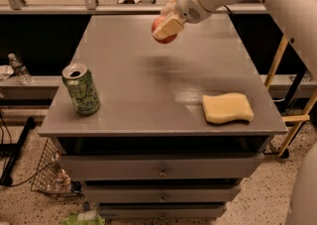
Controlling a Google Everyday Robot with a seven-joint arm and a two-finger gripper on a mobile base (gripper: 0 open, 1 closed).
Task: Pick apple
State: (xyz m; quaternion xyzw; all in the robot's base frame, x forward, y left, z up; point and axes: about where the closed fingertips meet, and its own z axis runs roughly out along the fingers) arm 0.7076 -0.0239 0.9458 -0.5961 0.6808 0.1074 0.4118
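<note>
Desk [148, 100] in grey, with drawers below its front edge, seen from above and in front. Near the front-left corner stands a green can [80, 89], upright, its top opened.

Toward the middle of the back edge, the gripper [165, 30] of a white robot arm hangs above the desk, the arm reaching in from over the back-right corner. Its pale fingers [169, 26] pinch the apple [166, 39]. One finger crosses the apple's near side and the other is hidden behind it. The apple is off the surface: a soft shadow lies on the bare desk below it, with clear space between.

The pick looks to be at the lifting stage, with the grasp made and the fruit raised, so the task appears almost done. The next move probably calls only for a steady hold while the arm carries the apple up and away. The round, smooth skin could slip if the pinch loosens.

The apple is small, round and red-orange, largely covered by the finger, with red showing above and below it. It is well apart from the can.

Near the front-right corner lies a flat yellow sponge [227, 108] with wavy sides, well apart from the gripper.
</note>
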